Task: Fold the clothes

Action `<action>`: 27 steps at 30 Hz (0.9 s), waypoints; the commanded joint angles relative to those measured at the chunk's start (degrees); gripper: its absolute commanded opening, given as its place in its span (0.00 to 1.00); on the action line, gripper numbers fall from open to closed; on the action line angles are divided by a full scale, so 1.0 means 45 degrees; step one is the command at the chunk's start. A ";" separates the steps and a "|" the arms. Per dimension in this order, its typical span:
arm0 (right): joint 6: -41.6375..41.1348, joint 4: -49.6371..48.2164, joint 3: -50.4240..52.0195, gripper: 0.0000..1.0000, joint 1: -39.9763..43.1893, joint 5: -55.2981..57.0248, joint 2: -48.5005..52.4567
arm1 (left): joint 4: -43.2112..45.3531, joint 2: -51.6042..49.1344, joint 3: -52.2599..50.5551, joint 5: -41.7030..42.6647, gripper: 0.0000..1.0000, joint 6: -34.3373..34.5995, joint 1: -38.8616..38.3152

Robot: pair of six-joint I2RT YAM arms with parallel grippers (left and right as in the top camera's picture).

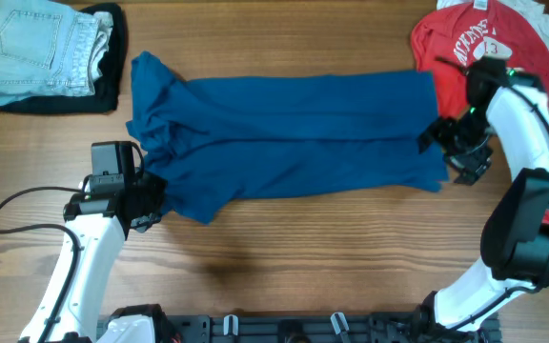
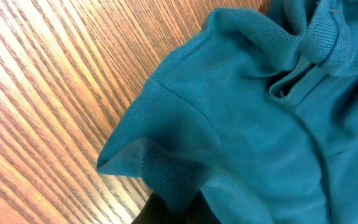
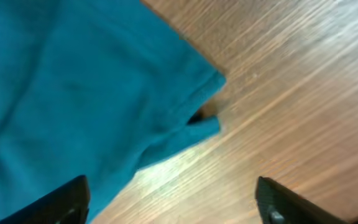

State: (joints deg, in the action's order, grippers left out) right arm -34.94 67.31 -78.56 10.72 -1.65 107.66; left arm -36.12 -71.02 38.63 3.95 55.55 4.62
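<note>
The dark blue shirt [image 1: 294, 133] is seen stretched across the middle of the counter [image 1: 284, 267] as 1 long band, its sides already turned in, with the rumpled collar end to the left and the hem to the right. The left fingers [image 2: 165, 213] are found at the near corner of the collar end. In the left wrist view only 1 dark mass shows at bottom centre with sleeve fabric running into it, so they are judged to be pressed together on the sleeve edge, a hold from which that end could be lifted. The right fingers [image 3: 281, 200] are shown spread wide with nothing gripped, the hem corner lying flat just ahead of them. They are probably placed there so that this corner can be taken next. With both ends held, the band could be folded across its length, and that step is judged not yet done. The bunched collar end may well drag unevenly. The red T-shirt [image 1: 470, 43] is left waiting at the far right, just beside the hem end, while the pale jeans [image 1: 31, 52] and the black garment [image 1: 111, 57] are stacked far left.
</note>
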 commanded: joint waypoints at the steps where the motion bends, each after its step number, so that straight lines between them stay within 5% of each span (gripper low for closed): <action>1: -0.0219 -0.1282 0.1243 0.82 -0.0097 0.0117 -0.0083 | 0.0029 0.0005 0.0068 -0.0466 0.04 -0.0306 0.0092; 6: 0.0345 -0.3332 0.2516 0.71 -0.0097 0.0374 -0.0058 | -0.0121 0.0000 0.0068 -0.0520 0.04 -0.0306 0.0092; 16: 0.0427 -0.4405 0.4337 0.69 -0.0092 0.0670 -0.0058 | -0.0214 0.0000 0.0068 -0.0578 0.04 -0.0311 0.0092; 19: 0.0432 -0.5299 0.4473 0.52 -0.0092 0.0675 -0.0058 | -0.0306 0.0000 0.0068 -0.0889 0.04 -0.0563 0.0097; 23: 0.0442 -0.5809 0.4386 0.06 0.0029 0.0763 -0.0058 | -0.0685 0.0228 0.0097 -0.0738 0.04 -0.1263 0.0097; 27: 0.1195 -0.5265 0.3706 0.04 0.0223 0.0699 -0.0121 | -0.2011 0.1190 0.0801 -0.0656 0.04 -0.1797 0.0097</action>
State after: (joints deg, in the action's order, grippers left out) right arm -32.47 41.78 -60.93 10.31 -1.50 105.12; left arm -41.78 -69.91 38.76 1.98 51.46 4.62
